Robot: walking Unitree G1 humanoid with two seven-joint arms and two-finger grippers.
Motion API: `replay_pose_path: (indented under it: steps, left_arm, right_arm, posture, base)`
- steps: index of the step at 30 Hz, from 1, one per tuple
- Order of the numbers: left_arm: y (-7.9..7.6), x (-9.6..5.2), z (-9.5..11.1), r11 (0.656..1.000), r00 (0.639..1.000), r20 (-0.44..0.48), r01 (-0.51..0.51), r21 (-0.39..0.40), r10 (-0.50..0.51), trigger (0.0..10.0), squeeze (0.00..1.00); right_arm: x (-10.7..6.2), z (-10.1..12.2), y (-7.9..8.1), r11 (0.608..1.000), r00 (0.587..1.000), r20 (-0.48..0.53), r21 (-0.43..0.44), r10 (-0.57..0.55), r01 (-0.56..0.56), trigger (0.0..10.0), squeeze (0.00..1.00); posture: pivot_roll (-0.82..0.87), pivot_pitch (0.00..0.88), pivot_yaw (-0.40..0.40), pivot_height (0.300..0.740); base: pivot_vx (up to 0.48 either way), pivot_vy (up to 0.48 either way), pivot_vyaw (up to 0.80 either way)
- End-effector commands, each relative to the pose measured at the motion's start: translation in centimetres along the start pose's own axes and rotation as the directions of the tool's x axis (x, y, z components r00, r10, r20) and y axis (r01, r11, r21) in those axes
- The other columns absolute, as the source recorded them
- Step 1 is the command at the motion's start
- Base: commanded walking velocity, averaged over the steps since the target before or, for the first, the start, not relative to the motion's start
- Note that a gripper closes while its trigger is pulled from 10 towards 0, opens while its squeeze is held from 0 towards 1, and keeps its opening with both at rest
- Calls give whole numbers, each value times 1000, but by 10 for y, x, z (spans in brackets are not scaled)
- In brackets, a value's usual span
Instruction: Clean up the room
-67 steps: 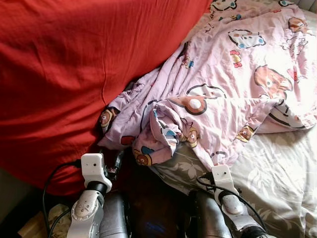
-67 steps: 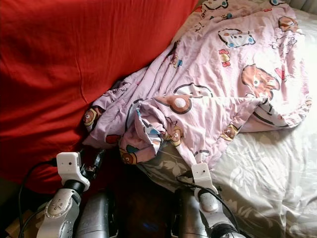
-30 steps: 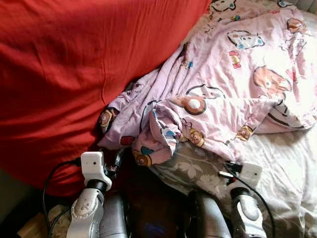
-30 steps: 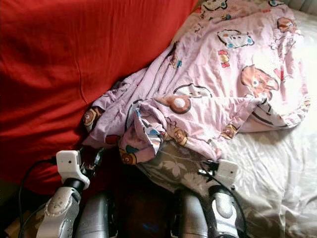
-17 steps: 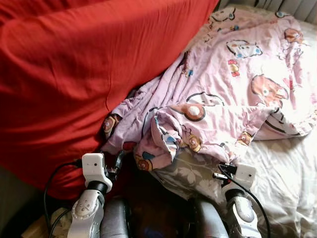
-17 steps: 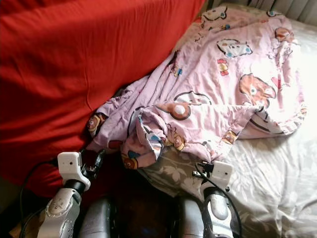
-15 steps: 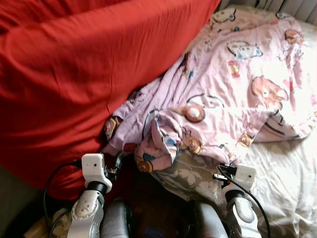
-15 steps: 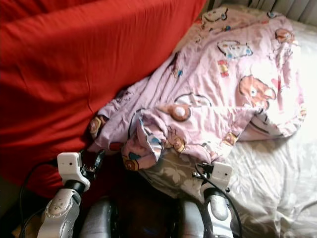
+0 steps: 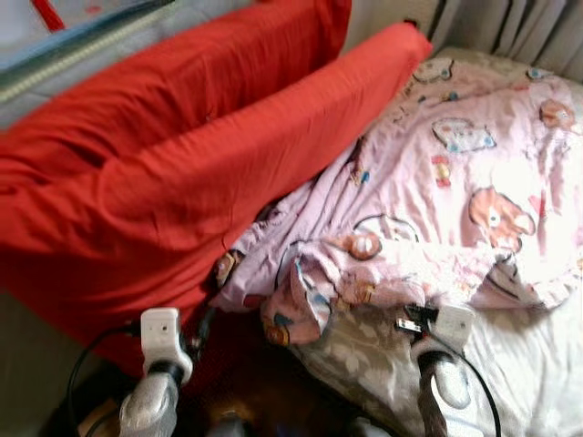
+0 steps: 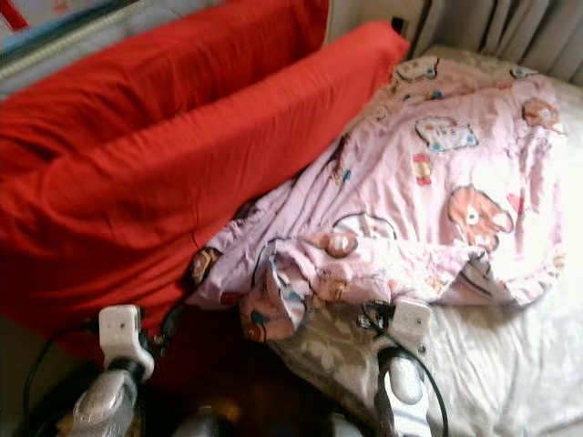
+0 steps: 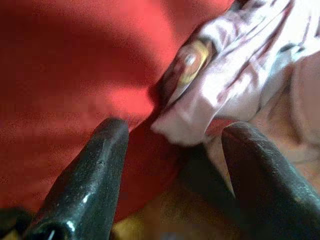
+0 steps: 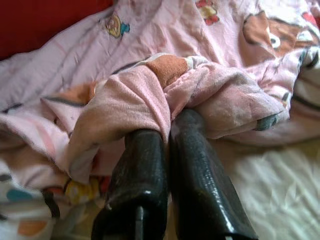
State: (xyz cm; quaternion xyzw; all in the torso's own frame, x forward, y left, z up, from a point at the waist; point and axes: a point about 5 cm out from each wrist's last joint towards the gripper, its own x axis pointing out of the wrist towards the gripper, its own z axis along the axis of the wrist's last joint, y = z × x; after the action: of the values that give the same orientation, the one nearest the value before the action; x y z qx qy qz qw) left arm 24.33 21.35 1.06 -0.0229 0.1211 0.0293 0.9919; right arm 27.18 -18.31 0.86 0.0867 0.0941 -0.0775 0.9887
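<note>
A crumpled pink cartoon-print blanket (image 9: 455,182) lies across the bed, with its bunched lower edge (image 12: 150,95) nearest me. My right gripper (image 12: 170,125) is shut on the pink blanket, whose folded hem is draped over the fingertips; in the eye view the right gripper (image 9: 410,320) sits at that hem. My left gripper (image 11: 175,132) is open and holds nothing. It hangs low by the red bedding (image 9: 182,182), with a blanket corner (image 11: 200,100) just beyond its fingers (image 11: 100,170).
A big red duvet or pillows is heaped along the left side. The pale floral sheet (image 9: 528,364) is bare at the lower right. Grey curtains (image 9: 510,27) hang behind the bed. There is a dark gap (image 9: 255,401) below, between my arms.
The camera has tilted up and blurred, bringing curtains and the top of the red bedding into view. My right gripper rose, staying at the blanket's hem.
</note>
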Motion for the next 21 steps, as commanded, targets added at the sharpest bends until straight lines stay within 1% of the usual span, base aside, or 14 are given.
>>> replay_pose_path:
  steps: [1, 2, 3, 6, 8, 9, 10, 12, 13, 15, 17, 18, 19, 21]
  left_arm:
    - [9, -5, -11, 999, 999, -42, -33, 1, 33, 10000, 0]
    - [11, -6, -13, 999, 998, -54, -42, -1, 42, 10000, 0]
    - [18, -8, -19, 997, 994, -80, -72, -18, 70, 10000, 0]
    - [28, -14, -32, 993, 985, -138, -112, -27, 107, 10000, 0]
    - [28, -15, -35, 993, 982, -153, -114, -25, 109, 10000, 0]
    - [29, -17, -39, 993, 979, -172, -115, 4, 114, 10000, 0]
    - [28, -19, -44, 994, 975, -194, -109, 26, 112, 10000, 0]
    - [21, -24, -58, 996, 962, -266, -47, 70, 64, 10000, 0]
    - [20, -27, -66, 997, 948, -312, -50, 63, 67, 10000, 0]
    - [19, -30, -73, 997, 933, -353, -52, 62, 71, 10000, 0]
    - [16, -33, -77, 997, 926, -373, -41, 62, 62, 10000, 0]
    - [13, -37, -84, 997, 909, -413, -25, 68, 51, 10000, 0]
    - [13, -37, -84, 997, 909, -413, -25, 68, 51, 10000, 0]
    - [8, -43, -95, 997, 885, -463, -16, 78, 51, 10000, 0]
  right_arm:
    - [-3, -4, -5, 1000, 1000, -14, 6, -22, 22, 10000, 0]
    - [-2, -3, -5, 1000, 1000, -15, 6, -24, 24, 10000, 0]
    - [-2, -3, -5, 1000, 1000, -16, 7, -25, 25, 10000, 0]
    - [-2, -3, -5, 999, 999, -12, 13, -31, 31, 10000, 0]
    - [-1, -3, -5, 999, 999, -13, 13, -31, 31, 10000, 0]
    - [-1, -2, -3, 999, 1000, 2, 26, -21, 21, 10000, 0]
    - [-1, 0, -3, 1000, 1000, 18, 19, -18, 17, 10000, 0]
    - [-2, 1, -4, 999, 999, 32, 39, -25, 24, 10000, 0]
    - [-2, 1, -5, 999, 999, 30, 32, -34, 33, 10000, 0]
    - [-3, 1, -7, 999, 999, 31, 28, -41, 40, 10000, 0]
    - [-3, 1, -7, 999, 998, 31, 24, -46, 46, 10000, 0]
    - [-3, 2, -7, 999, 998, 34, 9, -50, 50, 10000, 0]
    - [-3, 2, -7, 999, 998, 34, 9, -50, 50, 10000, 0]
    - [-2, 1, -8, 998, 998, 29, 0, -58, 58, 10000, 0]
  posture:
    - [143, 153, -40, 740]
    - [145, 152, -39, 740]
    - [145, 150, -39, 740]
    - [147, 145, -40, 740]
    - [147, 143, -41, 740]
    - [148, 142, -40, 740]
    - [148, 142, -40, 740]
    - [150, 145, -40, 740]
    - [150, 145, -40, 740]
    - [152, 152, -39, 740]
    - [148, 158, -38, 740]
    - [146, 160, -37, 740]
    - [146, 160, -37, 740]
    - [148, 172, -35, 740]
  base:
    - [0, 0, 0]
    - [0, 0, 0]
    - [0, 0, 0]
    - [0, 0, 0]
    - [0, 0, 0]
    - [0, 0, 0]
    - [0, 0, 0]
    - [0, 0, 0]
    - [0, 0, 0]
    - [0, 0, 0]
    - [0, 0, 0]
    - [0, 0, 0]
    - [0, 0, 0]
    - [0, 0, 0]
